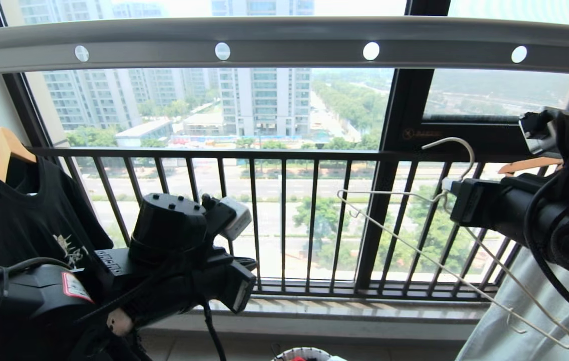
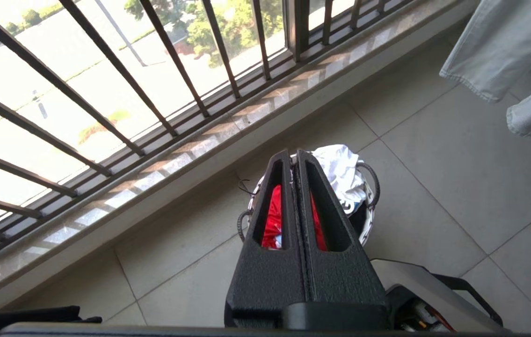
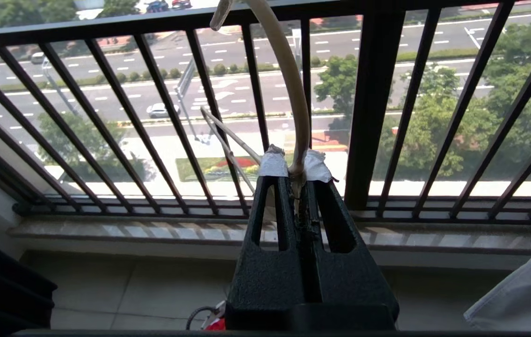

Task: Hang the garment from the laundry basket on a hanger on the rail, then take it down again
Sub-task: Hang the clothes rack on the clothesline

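Right gripper [image 3: 295, 171] is clamped on the neck of the bare white hanger [image 1: 444, 260], well below the rail [image 1: 284, 42]. Left gripper [image 2: 297, 159] is pressed together on nothing, high over the basket [image 2: 367, 220] on the floor — the red shirt [image 2: 272, 220] lies inside under a white one. I'd judge we're mid-step: next the right needs to hang the hanger on the rail and open.

The laundry basket [image 1: 300, 354] is cut off by the head view's bottom edge, showing only its rim. In the left wrist view, the closed fingers [image 2: 314, 210] hide most of the red garment [image 2: 273, 220]. The rail [image 1: 284, 42] runs past both side edges.
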